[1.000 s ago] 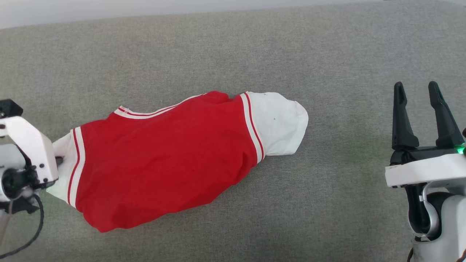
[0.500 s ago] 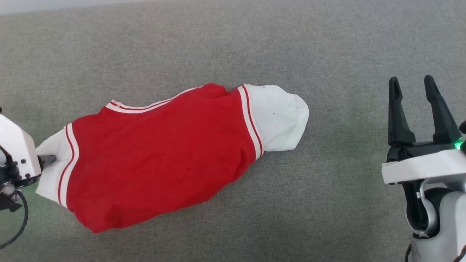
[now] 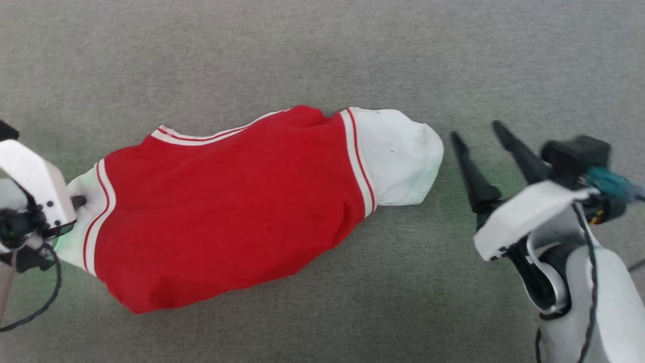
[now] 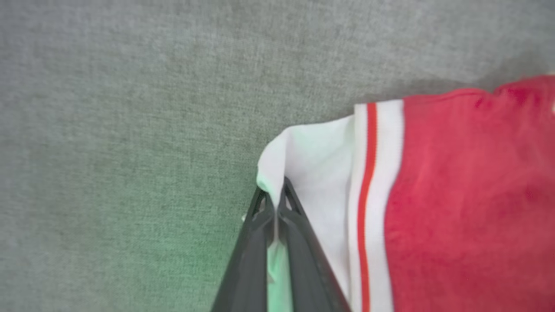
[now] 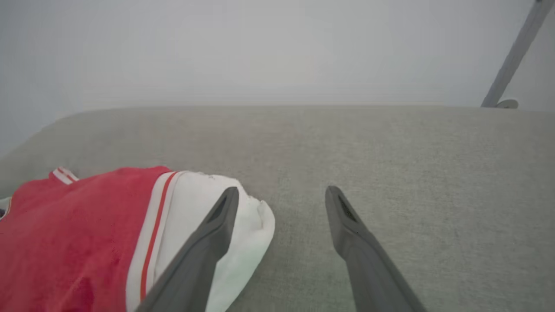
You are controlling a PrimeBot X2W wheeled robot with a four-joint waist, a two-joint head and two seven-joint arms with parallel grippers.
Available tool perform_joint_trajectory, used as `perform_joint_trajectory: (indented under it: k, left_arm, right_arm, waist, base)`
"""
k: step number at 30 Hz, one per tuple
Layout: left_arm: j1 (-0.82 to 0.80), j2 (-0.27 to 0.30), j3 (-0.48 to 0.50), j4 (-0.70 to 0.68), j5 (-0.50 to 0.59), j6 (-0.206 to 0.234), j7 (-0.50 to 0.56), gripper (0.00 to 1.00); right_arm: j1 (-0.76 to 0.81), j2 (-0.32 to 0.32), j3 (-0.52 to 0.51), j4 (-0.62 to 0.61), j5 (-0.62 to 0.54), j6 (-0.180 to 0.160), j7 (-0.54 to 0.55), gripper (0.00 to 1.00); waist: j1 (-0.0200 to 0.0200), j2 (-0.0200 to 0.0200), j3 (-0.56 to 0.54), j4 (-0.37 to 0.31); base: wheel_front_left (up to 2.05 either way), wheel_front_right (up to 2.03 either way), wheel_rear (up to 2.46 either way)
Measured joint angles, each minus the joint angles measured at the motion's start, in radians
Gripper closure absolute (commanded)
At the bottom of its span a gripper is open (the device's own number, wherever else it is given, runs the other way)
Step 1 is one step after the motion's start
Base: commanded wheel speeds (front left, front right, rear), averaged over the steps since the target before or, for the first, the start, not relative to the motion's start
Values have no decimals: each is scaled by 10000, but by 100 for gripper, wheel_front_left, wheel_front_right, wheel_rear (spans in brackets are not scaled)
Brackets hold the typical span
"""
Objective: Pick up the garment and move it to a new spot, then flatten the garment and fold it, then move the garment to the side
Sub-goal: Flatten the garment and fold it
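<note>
Garment (image 3: 227, 217) lies lengthwise on the grey woven counter (image 3: 322, 60); one white sleeve end is nipped between the closed fingers of the left pincer (image 4: 274, 195), probably to anchor it for stretching flat. The right pincer (image 3: 476, 130) gapes empty, tips just beside the other sleeve, likely lining up a grab. Fabric thin, soft, lightly puckered; red body, striped trim, rounded white sleeve ends.

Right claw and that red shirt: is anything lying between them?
Nothing. In the head view, only a strip of bare grey surface separates the right gripper from the white sleeve of the garment.
</note>
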Motion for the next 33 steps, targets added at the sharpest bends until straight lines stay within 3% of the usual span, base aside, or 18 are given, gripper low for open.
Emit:
perform_joint_trajectory:
  k: [6, 12, 19, 20, 21, 22, 33]
  left_arm:
    - [-595, -512, -337, 316, 244, -362, -232, 100]
    - [-1216, -1101, -685, 673, 445, -706, -384, 100]
    - [-1672, -1569, -897, 1206, 516, -1070, -648, 100]
    - [-1708, -1618, -920, 1302, 525, -1085, -679, 100]
    - [-1733, -1653, -920, 1392, 523, -1135, -715, 100]
    - [-1782, -1710, -932, 1473, 523, -1158, -748, 100]
    - [-2271, -1714, -1101, 1762, 692, -1296, -941, 100]
  right_arm:
    - [-941, -744, 859, 884, 328, 0, 2303, 0]
    - [-1959, -1298, 1421, 1983, 410, 0, 3946, 0]
    - [-3185, -1521, 2359, 3427, 600, -4, 5582, 0]
    - [-3317, -1534, 2399, 3593, 784, -17, 5843, 5]
    - [-3497, -1659, 2688, 3661, 803, -48, 6080, 74]
    - [-3613, -1741, 2805, 3714, 894, -46, 6247, 100]
    - [-3736, -2406, 2403, 3262, 2748, 8, 6362, 100]
  waist:
    - [0, 0, 163, 482]
    - [0, 0, 353, 1106]
    - [0, 0, 566, 1654]
    - [-1, 0, 581, 1695]
    - [-1, 0, 587, 1727]
    - [-1, 0, 588, 1757]
    - [-1, -1, -296, 1703]
  base:
    - [0, 0, 0]
    - [0, 0, 0]
    - [0, 0, 0]
    - [0, 0, 0]
    - [0, 0, 0]
    - [0, 0, 0]
    - [0, 0, 0]
